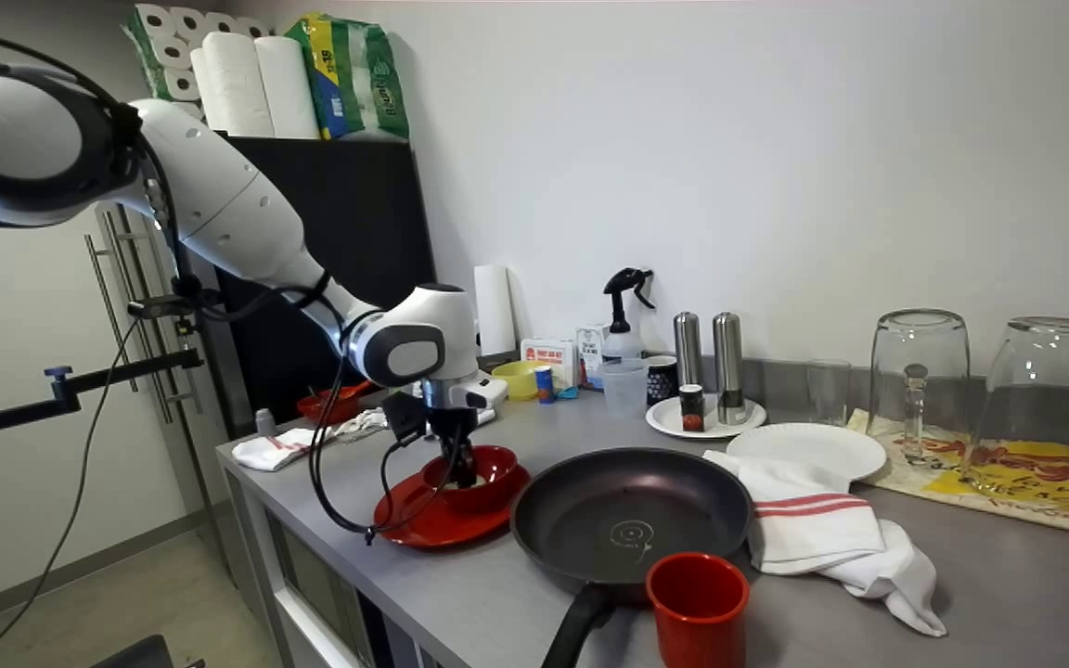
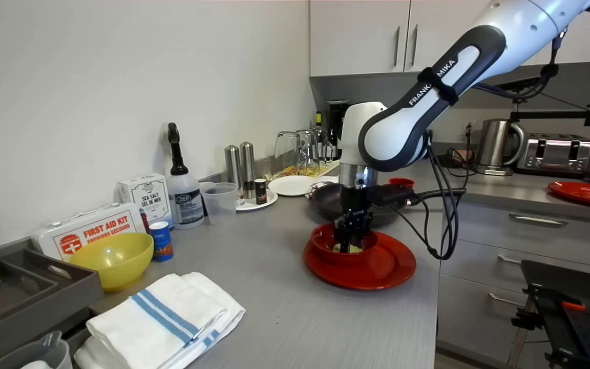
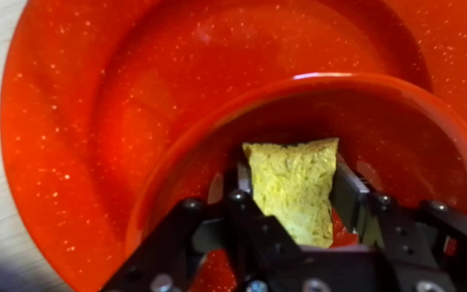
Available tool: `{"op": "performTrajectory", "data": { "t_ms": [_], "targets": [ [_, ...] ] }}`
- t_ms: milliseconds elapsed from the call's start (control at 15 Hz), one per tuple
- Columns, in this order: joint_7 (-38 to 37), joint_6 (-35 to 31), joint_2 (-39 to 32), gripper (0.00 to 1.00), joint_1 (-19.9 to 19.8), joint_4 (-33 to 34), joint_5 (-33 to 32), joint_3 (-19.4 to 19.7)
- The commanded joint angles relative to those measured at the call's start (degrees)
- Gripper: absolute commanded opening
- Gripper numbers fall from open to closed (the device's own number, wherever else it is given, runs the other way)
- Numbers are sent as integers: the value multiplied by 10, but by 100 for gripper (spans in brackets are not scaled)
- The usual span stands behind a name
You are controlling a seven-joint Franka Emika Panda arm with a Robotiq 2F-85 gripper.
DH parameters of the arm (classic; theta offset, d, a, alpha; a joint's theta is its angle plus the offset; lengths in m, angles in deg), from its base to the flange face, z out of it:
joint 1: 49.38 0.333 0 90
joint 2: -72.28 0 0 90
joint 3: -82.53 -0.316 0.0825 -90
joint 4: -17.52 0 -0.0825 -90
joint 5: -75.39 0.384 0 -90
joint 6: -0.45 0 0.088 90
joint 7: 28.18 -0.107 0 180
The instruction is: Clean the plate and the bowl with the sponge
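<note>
Wrist view: Robotiq gripper (image 3: 296, 180) at 6 o'clock in the frame, linkage cut off by the lower border. Both fingers bear on the yellow-green sponge (image 3: 292, 198), at its 9 and 3 o'clock sides; sponge gripped. Sponge is down inside the red bowl (image 3: 408, 138); its lower end passes behind the gripper body and its underside is hidden, so contact with the bowl floor cannot be judged. Bowl sits on the red plate (image 3: 144, 121), offset toward 5 o'clock. Plate rim runs out of frame at 12, 3 and 6.

In an exterior view: red cup (image 1: 697, 622) nearest, base cut off. Black frying pan (image 1: 632, 510) at 11 o'clock from it, handle end out of frame; pan overlaps the red plate's edge in view, touching or not unclear. White towel (image 1: 817, 529) with red stripes at 3 o'clock from pan, overlapping the white plate (image 1: 808, 445). Steel mills (image 1: 727, 362) at 1 o'clock, one foot hidden by a small shaker (image 1: 692, 408). Glass pitchers (image 1: 920, 353) at 2 o'clock. Spray bottle (image 1: 621, 343) at 12 o'clock, base blurred behind a translucent cup (image 1: 625, 394).
</note>
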State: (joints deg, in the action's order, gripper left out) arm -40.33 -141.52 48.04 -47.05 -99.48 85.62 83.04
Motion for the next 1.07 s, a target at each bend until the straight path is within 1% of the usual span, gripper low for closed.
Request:
{"op": "performTrajectory", "data": {
  "t_ms": [0, 67, 200, 267, 467, 600, 733, 867, 1000],
  "targets": [
    [-50, -89, 9, 25, 41, -39, -89, 36],
    [-65, -113, 12, 25, 51, -47, -115, 47],
    [-102, -175, 16, 25, 84, -69, -187, 83],
    [-124, -204, 15, 25, 104, -76, -224, 108],
    [-201, -267, 5, 25, 180, -88, -329, 204],
    [-259, -297, -3, 25, 235, -90, -395, 276],
    [-308, -314, -12, 25, 290, -87, -444, 344],
    [-348, -321, -19, 25, 338, -84, -481, 401],
    [-381, -326, -24, 25, 381, -85, -507, 447]
  ]
}}
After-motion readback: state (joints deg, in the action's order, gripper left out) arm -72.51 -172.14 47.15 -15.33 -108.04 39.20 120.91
